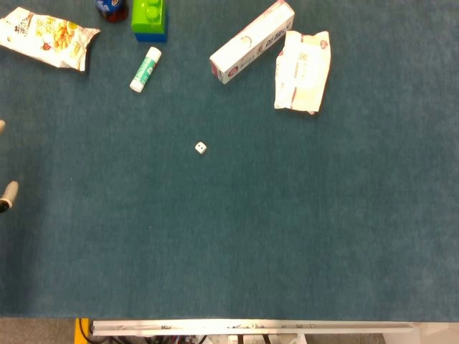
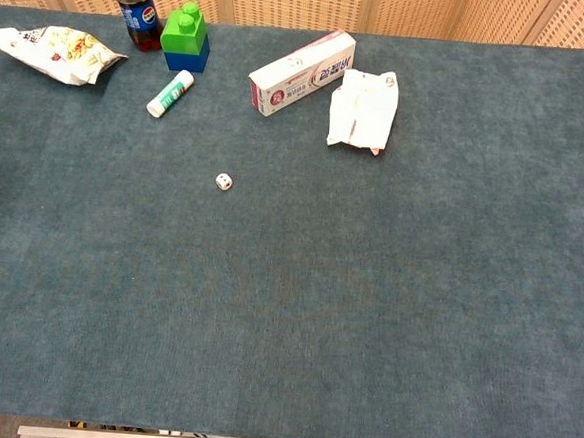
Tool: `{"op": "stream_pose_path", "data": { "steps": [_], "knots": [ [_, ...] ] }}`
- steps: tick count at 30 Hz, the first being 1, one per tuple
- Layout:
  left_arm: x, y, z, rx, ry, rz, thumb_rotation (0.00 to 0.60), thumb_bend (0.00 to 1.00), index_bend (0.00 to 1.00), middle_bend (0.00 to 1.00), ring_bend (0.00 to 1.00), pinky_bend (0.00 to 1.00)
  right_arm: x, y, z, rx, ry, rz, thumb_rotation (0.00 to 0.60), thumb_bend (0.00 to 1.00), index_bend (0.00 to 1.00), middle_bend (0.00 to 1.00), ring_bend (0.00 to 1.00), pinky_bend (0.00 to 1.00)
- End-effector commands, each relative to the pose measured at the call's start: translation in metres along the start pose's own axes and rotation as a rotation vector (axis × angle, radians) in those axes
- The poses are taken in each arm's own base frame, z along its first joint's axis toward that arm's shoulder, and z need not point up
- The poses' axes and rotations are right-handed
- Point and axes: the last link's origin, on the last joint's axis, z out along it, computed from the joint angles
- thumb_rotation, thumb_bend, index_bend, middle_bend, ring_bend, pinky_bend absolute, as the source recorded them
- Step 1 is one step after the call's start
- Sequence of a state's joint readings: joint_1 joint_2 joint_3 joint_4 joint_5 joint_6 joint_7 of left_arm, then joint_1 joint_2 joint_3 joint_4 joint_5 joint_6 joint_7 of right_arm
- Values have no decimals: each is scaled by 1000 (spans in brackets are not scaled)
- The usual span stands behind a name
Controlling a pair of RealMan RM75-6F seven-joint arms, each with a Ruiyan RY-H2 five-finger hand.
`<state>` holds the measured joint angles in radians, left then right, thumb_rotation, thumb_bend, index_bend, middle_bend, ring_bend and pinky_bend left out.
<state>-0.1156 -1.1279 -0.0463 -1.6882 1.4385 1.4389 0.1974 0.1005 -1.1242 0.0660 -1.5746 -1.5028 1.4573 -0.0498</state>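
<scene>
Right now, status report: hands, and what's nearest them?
Left hand just fingertips at left edge, state unclear; right hand out of view. Snack bag nearest, untouched. Die sits alone mid-table.

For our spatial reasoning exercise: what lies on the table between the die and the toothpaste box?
Only bare blue cloth separates the die and the toothpaste box, in both head and chest views.

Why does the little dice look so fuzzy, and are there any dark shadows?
Head view: the dice is tiny and soft, its dots barely readable; a broad dark shadow lies along the cloth's left edge, with thin shadows beside the glue stick. Chest view: the dice is also blurry; the toothpaste box print is sharper, with no glare.
</scene>
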Motion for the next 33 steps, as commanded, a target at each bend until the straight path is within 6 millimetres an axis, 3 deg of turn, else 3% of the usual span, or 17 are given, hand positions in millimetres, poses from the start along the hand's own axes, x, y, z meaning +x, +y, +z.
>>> {"op": "stream_pose_path", "data": {
  "steps": [1,6,10,15,17,20,24,33],
  "knots": [
    [0,0,0,-4,-4,0,600,261,121,279,238,180,0,0,0,1,1,2,600,461,289,376,300,393],
    [2,4,2,-50,-6,-21,600,261,121,305,252,200,9,-3,5,18,20,30,600,461,289,376,300,393],
    [4,9,8,-117,-22,-49,600,261,121,370,325,311,23,-9,11,51,57,45,600,460,289,376,300,393],
    [4,20,25,-218,-84,-76,600,261,121,526,490,572,34,-13,17,64,82,49,600,459,289,376,300,392],
    [4,27,37,-275,-109,-56,600,263,122,631,615,713,37,-14,19,65,88,47,600,460,289,376,300,392],
    [2,40,54,-350,-148,-45,600,344,122,822,811,851,40,-16,21,65,90,48,600,460,289,376,300,393],
    [-1,58,77,-430,-215,-52,600,511,122,970,972,980,40,-16,22,62,81,46,600,460,289,376,300,393],
    [-22,101,123,-532,-423,-11,600,697,121,1000,1000,1000,39,-16,24,50,65,38,600,460,289,376,302,393]
  ]
}}
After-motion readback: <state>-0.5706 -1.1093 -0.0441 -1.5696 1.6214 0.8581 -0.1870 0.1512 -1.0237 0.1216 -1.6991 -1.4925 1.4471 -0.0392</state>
